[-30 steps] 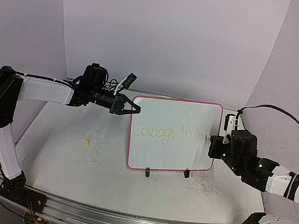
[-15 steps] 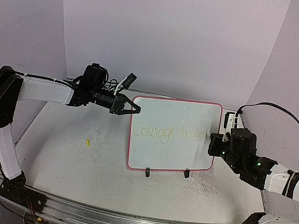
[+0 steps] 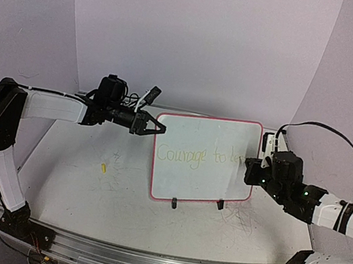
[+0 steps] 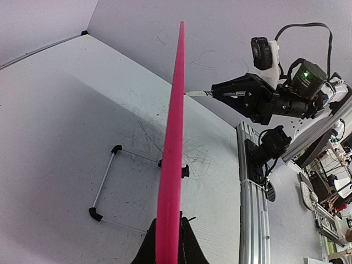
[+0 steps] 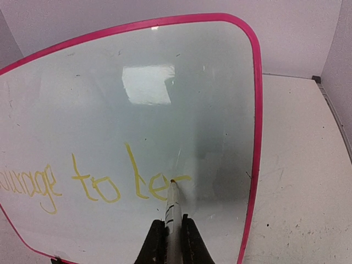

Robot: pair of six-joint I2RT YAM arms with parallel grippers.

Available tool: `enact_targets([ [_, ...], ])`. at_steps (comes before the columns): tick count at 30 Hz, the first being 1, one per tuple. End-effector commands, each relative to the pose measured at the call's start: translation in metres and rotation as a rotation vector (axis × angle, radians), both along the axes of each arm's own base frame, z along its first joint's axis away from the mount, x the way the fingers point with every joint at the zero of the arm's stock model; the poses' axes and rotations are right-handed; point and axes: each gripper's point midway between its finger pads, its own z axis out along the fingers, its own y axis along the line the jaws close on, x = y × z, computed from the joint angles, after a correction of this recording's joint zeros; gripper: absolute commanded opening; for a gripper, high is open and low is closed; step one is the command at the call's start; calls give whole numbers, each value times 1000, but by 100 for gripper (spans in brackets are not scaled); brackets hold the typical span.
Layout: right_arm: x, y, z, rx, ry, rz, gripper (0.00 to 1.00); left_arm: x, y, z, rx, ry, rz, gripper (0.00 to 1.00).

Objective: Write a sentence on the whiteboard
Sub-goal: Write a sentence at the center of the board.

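white table [image 3: 75, 203], scuffed w/ old pen marks. the whiteboard [image 3: 205, 181] stands upright near the table's middle on two black clip feet [image 3: 173, 204], pink rim all round, writing side facing the arm bases. left gripper [image 3: 155, 127] sits at the board's upper-left corner, fingers closed onto the rim; left wrist view shows the rim edge-on btwn them. right gripper [image 3: 249, 170] is by the board's right edge, pinched tight on a marker [image 5: 171, 206], tip touching the board. the sentence [image 3: 189, 155], pale yellow, runs across the board's middle, reads "courage to le" + a partial letter at the tip. small yellow bit [image 3: 103, 168] lies on the table left of the board, apart from it.
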Motion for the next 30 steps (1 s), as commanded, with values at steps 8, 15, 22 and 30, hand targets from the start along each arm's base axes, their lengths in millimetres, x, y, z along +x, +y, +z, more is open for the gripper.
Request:
enact_targets([
  [8, -6, -10, -11, -4, 48, -33, 0, 11, 6, -2, 47, -102, 68, 0],
  [15, 0, -17, 0, -14, 17, -88, 0, 11, 6, -3, 48, -102, 69, 0],
  [22, 9, -15, 21, 11, -46, -102, 0, 11, 6, -2, 47, -103, 69, 0],
  [30, 14, -12, 34, 18, -79, -99, 0, 10, 6, 0, 45, -108, 69, 0],
])
